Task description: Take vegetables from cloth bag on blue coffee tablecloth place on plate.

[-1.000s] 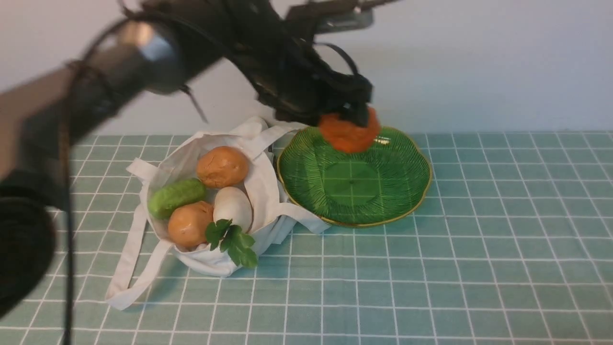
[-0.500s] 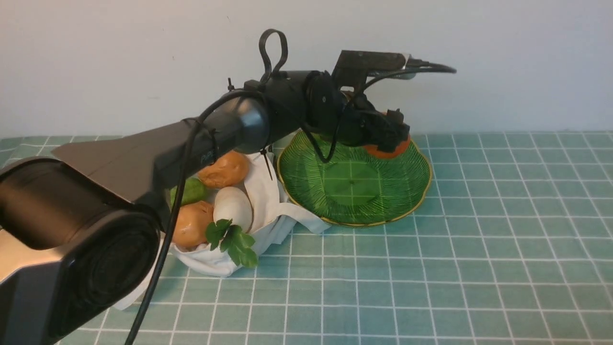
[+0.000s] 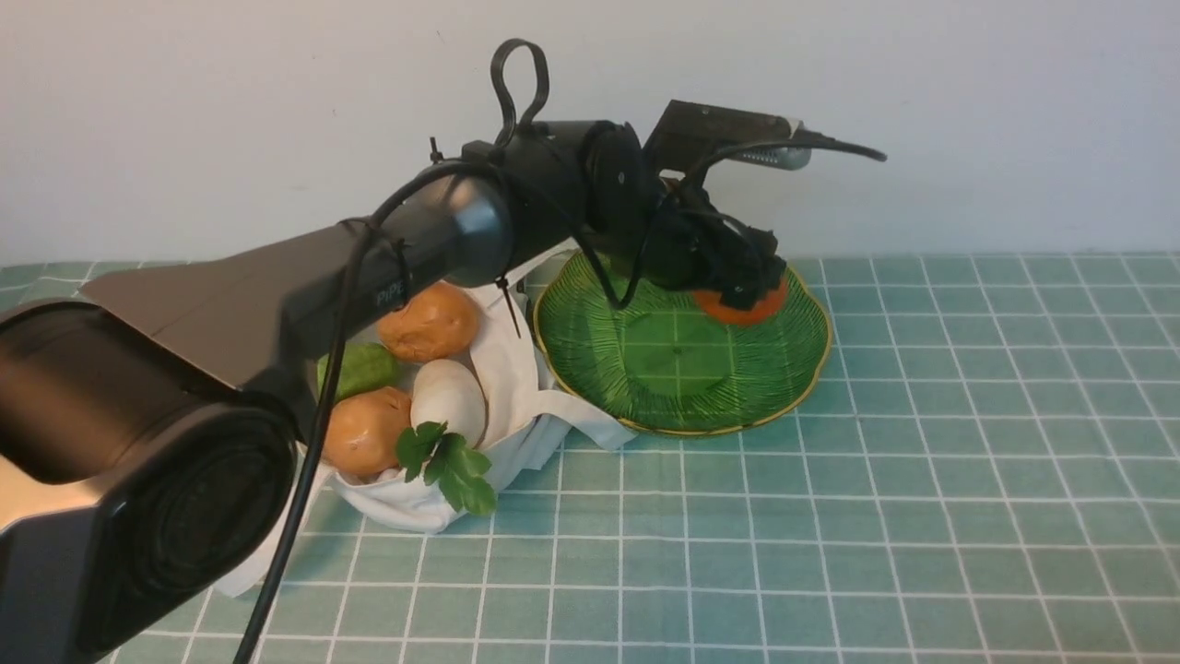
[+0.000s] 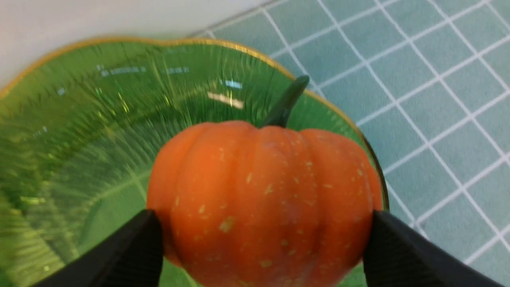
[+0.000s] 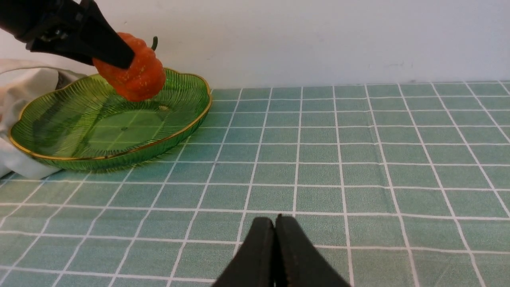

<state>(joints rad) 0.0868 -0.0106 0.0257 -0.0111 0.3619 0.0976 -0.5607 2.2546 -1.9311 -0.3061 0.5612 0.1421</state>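
Plate: one, glossy green, ribbed, scalloped.
Pumpkin: one, ribbed orange, clamped in left end effector over plate's far right.
Bag: soft cloth; two potatoes, one cucumber.
Right end effector: tips together.

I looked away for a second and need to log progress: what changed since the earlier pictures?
The left claw carried the pumpkin rightward and down, from above the plate's far rim to low over its far right part, still gripping it. The plate, the cloth bag and the remaining vegetables in it stayed put.
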